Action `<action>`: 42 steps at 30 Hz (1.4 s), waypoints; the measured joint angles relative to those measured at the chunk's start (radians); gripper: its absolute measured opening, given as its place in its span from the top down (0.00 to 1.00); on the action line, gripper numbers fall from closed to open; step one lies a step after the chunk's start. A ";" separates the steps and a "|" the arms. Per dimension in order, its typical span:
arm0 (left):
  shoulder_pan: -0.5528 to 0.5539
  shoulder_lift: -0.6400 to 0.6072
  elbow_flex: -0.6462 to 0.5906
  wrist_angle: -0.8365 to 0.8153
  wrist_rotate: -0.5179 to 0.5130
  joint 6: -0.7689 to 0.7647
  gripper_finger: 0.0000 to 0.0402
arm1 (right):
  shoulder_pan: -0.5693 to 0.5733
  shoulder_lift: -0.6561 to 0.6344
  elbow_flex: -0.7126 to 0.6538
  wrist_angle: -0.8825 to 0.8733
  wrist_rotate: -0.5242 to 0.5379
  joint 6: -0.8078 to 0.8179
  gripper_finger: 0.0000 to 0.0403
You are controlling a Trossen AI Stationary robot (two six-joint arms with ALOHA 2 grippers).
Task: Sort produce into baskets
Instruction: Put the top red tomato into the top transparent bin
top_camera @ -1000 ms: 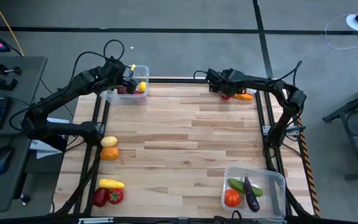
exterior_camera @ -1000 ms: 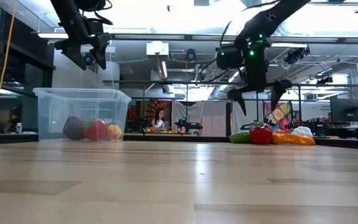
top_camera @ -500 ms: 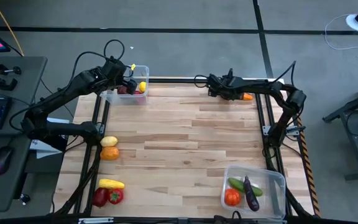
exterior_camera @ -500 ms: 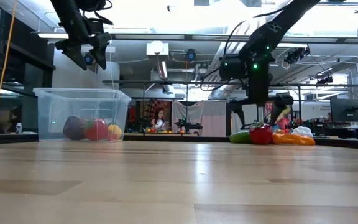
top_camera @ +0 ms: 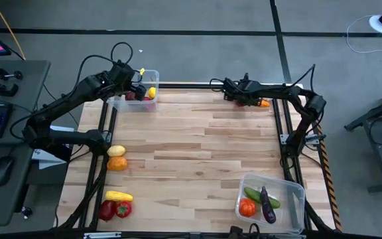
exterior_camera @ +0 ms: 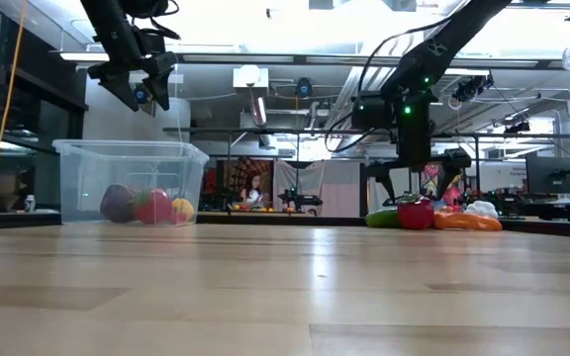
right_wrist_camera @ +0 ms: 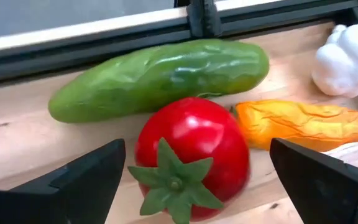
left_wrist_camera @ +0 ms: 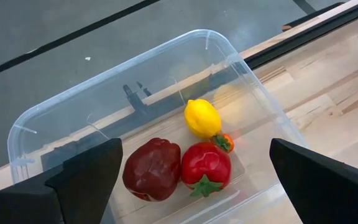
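Right hand (right_wrist_camera: 191,180): we see fingers apart, straddling red tomato (right_wrist_camera: 191,152) on counter (top_camera: 197,153).
Left hand (left_wrist_camera: 194,180): apart above basket (left_wrist_camera: 55,118).

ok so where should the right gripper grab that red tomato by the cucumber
Grip the red tomato across its round middle, coming straight down. The right gripper is open with its fingers wide to either side of it. The cucumber lies close behind and the orange pepper beside, so a side approach looks crowded.
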 joint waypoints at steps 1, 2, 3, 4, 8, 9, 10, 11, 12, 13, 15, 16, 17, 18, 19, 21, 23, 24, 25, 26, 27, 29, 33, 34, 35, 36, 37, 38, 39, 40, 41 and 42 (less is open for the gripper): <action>0.000 0.000 0.000 0.000 0.000 0.000 0.01 | 0.000 0.010 0.000 0.007 0.000 -0.001 0.03; 0.000 0.000 0.000 0.000 0.000 0.000 0.01 | -0.001 0.020 0.000 0.013 -0.003 -0.002 0.03; 0.000 0.000 0.000 0.000 0.000 0.000 0.01 | -0.001 0.027 0.000 0.015 -0.006 -0.005 0.03; 0.000 0.000 0.000 0.000 0.000 0.000 0.01 | -0.001 0.033 0.000 0.017 -0.010 -0.005 0.03; 0.000 0.000 0.000 0.000 0.000 -0.001 0.01 | -0.001 0.055 0.000 0.020 -0.018 -0.005 0.03; 0.000 0.000 0.000 0.000 0.000 -0.001 0.01 | -0.001 0.058 0.000 0.021 -0.018 -0.006 0.03; 0.000 0.000 0.000 0.000 0.000 -0.001 0.01 | -0.001 0.059 0.000 0.021 -0.018 -0.007 0.03; 0.000 0.000 0.000 0.000 0.000 -0.001 0.01 | -0.001 0.060 0.000 0.021 -0.017 -0.010 0.03; 0.000 0.000 0.000 0.000 0.000 -0.001 0.01 | -0.001 0.060 0.000 0.022 -0.014 -0.019 0.04; 0.000 0.000 0.000 0.000 0.000 -0.001 0.01 | -0.001 0.060 0.000 0.024 -0.009 -0.025 0.05; 0.000 0.000 0.000 0.000 0.000 -0.001 0.01 | -0.001 0.060 0.000 0.025 -0.003 -0.027 0.08; 0.000 0.000 0.000 0.000 0.000 -0.001 0.01 | -0.001 0.060 0.000 0.024 -0.003 -0.027 0.11; 0.000 0.000 0.000 0.000 0.000 -0.001 0.01 | -0.001 0.060 0.000 0.024 -0.003 -0.027 0.14; 0.000 0.000 0.000 0.000 0.000 -0.001 0.01 | -0.001 0.060 0.000 0.024 -0.003 -0.027 0.17; 0.000 0.000 0.000 0.000 0.000 -0.001 0.01 | -0.001 0.060 0.000 0.023 -0.004 -0.028 0.21; 0.000 0.000 0.000 0.000 0.000 -0.001 0.01 | -0.001 0.060 0.000 0.021 -0.014 -0.035 0.28; 0.000 0.000 0.000 0.000 0.001 -0.001 0.01 | 0.005 0.057 0.002 0.011 -0.030 -0.039 0.35; 0.000 0.000 0.000 0.000 0.003 0.000 0.01 | 0.014 0.051 0.002 0.001 -0.046 -0.044 0.37; 0.000 0.000 0.000 -0.001 0.010 0.000 0.01 | 0.030 0.043 0.002 -0.008 -0.061 -0.045 0.37; 0.000 0.000 0.000 -0.001 0.023 0.001 0.01 | 0.049 0.031 0.001 -0.009 -0.073 -0.046 0.37; 0.000 0.000 0.000 -0.001 0.037 0.004 0.01 | 0.071 0.015 0.001 -0.008 -0.074 -0.046 0.37; 0.000 0.000 0.000 -0.001 0.066 0.023 0.01 | 0.115 -0.029 0.001 0.013 -0.066 -0.045 0.37; -0.001 0.000 0.000 0.000 0.085 0.060 0.01 | 0.208 -0.107 0.001 0.215 -0.038 -0.125 0.37; -0.001 0.000 0.000 0.002 0.082 0.059 0.01 | 0.226 -0.117 0.001 0.292 -0.050 -0.155 0.37; -0.001 0.000 0.000 0.005 0.077 0.054 0.01 | 0.242 -0.120 0.001 0.375 -0.074 -0.191 0.37; -0.001 0.000 0.000 0.010 0.074 0.042 0.01 | 0.255 -0.120 0.001 0.462 -0.107 -0.227 0.36; -0.001 0.000 0.000 0.016 0.073 0.028 0.01 | 0.262 -0.117 0.001 0.545 -0.137 -0.258 0.36; -0.001 0.000 0.000 0.028 0.076 0.013 0.01 | 0.268 -0.107 0.001 0.636 -0.163 -0.284 0.36; 0.000 0.000 0.000 0.045 0.089 0.001 0.01 | 0.273 -0.097 0.002 0.721 -0.188 -0.300 0.36; 0.000 0.000 0.000 0.066 0.119 -0.009 0.01 | 0.277 -0.085 0.002 0.789 -0.213 -0.305 0.36; 0.000 -0.001 0.002 0.087 0.162 -0.022 0.01 | 0.279 -0.070 0.002 0.849 -0.230 -0.307 0.36; 0.000 -0.001 0.006 0.114 0.213 -0.028 0.01 | 0.280 -0.055 0.002 0.909 -0.251 -0.308 0.36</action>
